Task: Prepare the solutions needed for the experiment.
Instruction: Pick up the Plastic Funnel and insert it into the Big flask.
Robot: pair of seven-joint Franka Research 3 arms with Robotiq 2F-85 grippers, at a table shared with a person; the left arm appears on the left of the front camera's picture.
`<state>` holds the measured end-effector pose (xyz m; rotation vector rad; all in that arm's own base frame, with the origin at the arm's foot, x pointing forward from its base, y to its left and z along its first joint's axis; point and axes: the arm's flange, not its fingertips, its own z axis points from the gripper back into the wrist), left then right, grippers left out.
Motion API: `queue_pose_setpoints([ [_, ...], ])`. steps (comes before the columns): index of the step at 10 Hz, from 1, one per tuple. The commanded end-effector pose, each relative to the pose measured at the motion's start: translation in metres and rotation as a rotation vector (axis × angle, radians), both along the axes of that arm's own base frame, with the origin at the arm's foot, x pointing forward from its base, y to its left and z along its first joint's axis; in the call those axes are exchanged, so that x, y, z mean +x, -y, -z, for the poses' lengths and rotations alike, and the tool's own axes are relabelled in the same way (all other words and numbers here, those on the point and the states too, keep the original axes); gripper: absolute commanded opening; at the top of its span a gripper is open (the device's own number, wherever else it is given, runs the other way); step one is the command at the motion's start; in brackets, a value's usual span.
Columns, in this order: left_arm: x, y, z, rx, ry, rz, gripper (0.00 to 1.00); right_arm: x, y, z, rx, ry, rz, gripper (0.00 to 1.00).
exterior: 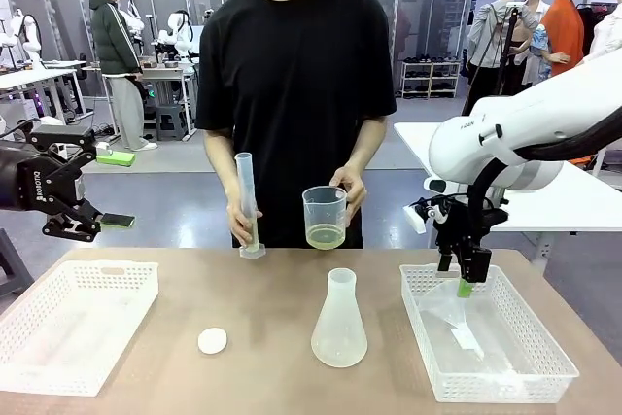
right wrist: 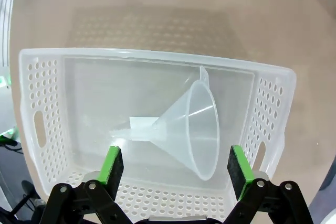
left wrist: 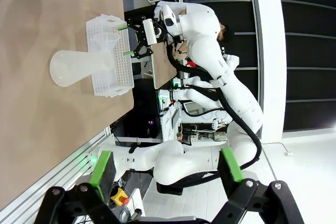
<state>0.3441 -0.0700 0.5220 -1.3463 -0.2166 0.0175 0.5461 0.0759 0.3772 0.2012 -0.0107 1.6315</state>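
The solution – a shallow pale yellow-green layer – sits in the bottom of a clear beaker. A person holds the beaker in one hand above the far edge of the table. The person's other hand grips a tall cylinder just beside it, whose base rests on the table.

The left tool hangs off the table's left end, beyond the far corner of the left basket. Its jaws stand wide apart with nothing between them. The solution is well apart from it, off to the right in the front view.

The right tool points down over the right basket, green pads spread wide and gripping nothing. A clear funnel lies on its side in that basket, straight below the tool and not touching it. The solution is to this tool's left in the front view and higher than the basket – apart from it.

A frosted flask stands upright mid-table, nearer the robot than the beaker. A white cap lies to its left.
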Motion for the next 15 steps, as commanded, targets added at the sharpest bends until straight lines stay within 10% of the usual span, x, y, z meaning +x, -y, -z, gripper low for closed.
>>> queue_pose_setpoints([
  [1, 0.000, 0.003, -0.003, -0.026, 0.003, 0.001, 1.00, 0.019, 0.001, 0.006, -0.008, -0.042, -0.052, 1.00],
  [8, 0.000, 0.003, -0.003, -0.026, 0.003, 0.001, 1.00, 0.051, -0.002, 0.023, -0.054, -0.262, -0.101, 1.00],
  [15, 0.000, 0.003, -0.003, -0.026, 0.003, 0.001, 1.00, 0.069, -0.005, 0.044, -0.058, -0.336, -0.108, 0.43],
])
